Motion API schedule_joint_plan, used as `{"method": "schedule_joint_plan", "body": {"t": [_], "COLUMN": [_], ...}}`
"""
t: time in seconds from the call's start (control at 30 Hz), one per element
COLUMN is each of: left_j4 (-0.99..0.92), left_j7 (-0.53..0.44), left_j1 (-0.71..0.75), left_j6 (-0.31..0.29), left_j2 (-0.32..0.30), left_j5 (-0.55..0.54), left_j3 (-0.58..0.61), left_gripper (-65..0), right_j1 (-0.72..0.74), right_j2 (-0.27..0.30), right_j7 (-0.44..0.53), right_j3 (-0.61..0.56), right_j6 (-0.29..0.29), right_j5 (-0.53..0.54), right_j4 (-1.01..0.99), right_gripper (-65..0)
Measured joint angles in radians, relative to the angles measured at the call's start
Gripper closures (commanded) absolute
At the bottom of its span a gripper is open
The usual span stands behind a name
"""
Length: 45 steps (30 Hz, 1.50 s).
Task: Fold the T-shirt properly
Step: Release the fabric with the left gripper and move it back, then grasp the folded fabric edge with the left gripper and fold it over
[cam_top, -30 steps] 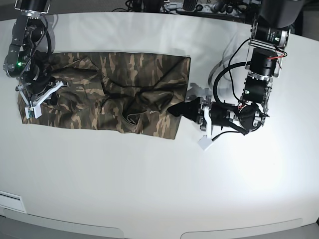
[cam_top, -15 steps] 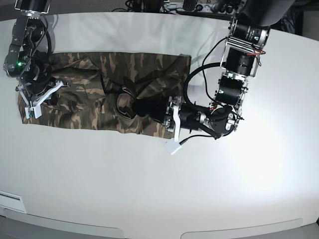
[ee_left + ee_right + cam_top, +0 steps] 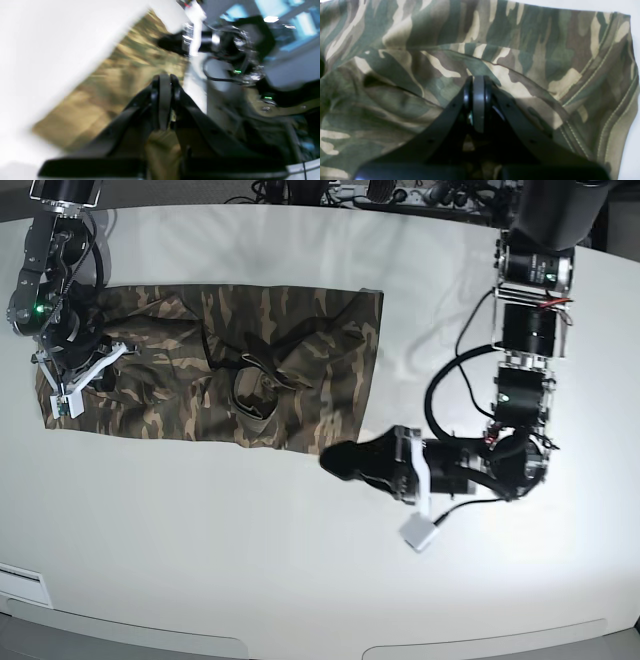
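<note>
The T-shirt (image 3: pixel 215 365) lies on the white counter (image 3: pixel 250 560), toward its far left part in the base view, as a wide rumpled band of camouflage cloth. Its lower right corner keeps its plain squared shape. A bunched knot of folds with a tan edge sits near the middle of the band. The left gripper is raised well above the counter just beyond the cloth's lower right corner, its arm bent back on the base view's right. In the left wrist view the left gripper (image 3: pixel 163 86) shows its jaws pressed together, with tan-green fabric (image 3: pixel 162 150) lying below and beyond the two black arms; this view is heavily blurred, but the jaws are empty. Behind them the shirt (image 3: pixel 105 87) stretches as a smeared olive band across the white surface. The right gripper (image 3: pixel 70 375) is on the left end of the shirt in the base view. In the right wrist view the right gripper (image 3: pixel 477 92) has its jaws pressed together with cloth (image 3: pixel 520 62) directly beneath and around the tips; whether fabric is caught between them I cannot tell. A stitched hem (image 3: pixel 602 82) runs down the right side of that view.
</note>
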Motion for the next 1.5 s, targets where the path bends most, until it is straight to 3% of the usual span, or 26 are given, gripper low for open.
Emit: {"method": "schedule_joint_plan", "body": {"t": [0.17,0.5,0.6,0.87,0.93,1.2,1.37,1.5], "left_j4": [0.000,-0.001,-0.001,-0.001,-0.001,0.013,0.015,0.015], "left_j7": [0.002,0.001,0.004,0.004,0.002,0.005,0.002,0.005], "left_j1": [0.053,0.166,0.176,0.178,0.178,0.099,0.061,0.074], "left_j6": [-0.003,0.020,0.019,0.000,0.000,-0.027,-0.030,-0.027], "left_j2": [-0.082,-0.076,-0.047,0.117,0.146,0.146,0.146,0.143], "left_j5": [0.084,0.130,0.097,0.082,0.033,0.003,0.110,0.270], "left_j3": [0.003,0.189,0.216,0.233,0.233,0.173,0.062,0.053], "left_gripper": [0.0,0.0,0.0,0.0,0.0,0.0,0.0,0.0], "right_j1": [0.000,0.000,0.000,0.000,0.000,0.000,0.000,0.000], "right_j2": [0.000,0.000,0.000,0.000,0.000,0.000,0.000,0.000], "right_j7": [0.000,0.000,0.000,0.000,0.000,-0.001,0.000,0.000], "right_j3": [0.000,0.000,0.000,0.000,0.000,0.000,0.000,0.000], "right_j6": [-0.001,-0.005,-0.005,-0.005,-0.005,-0.002,-0.001,-0.001], "right_j5": [0.000,0.000,0.000,0.003,0.003,0.003,0.003,0.003], "right_j4": [0.000,0.000,0.000,0.000,0.000,0.000,0.000,0.000], "right_gripper": [0.0,0.0,0.0,0.0,0.0,0.0,0.0,0.0]}}
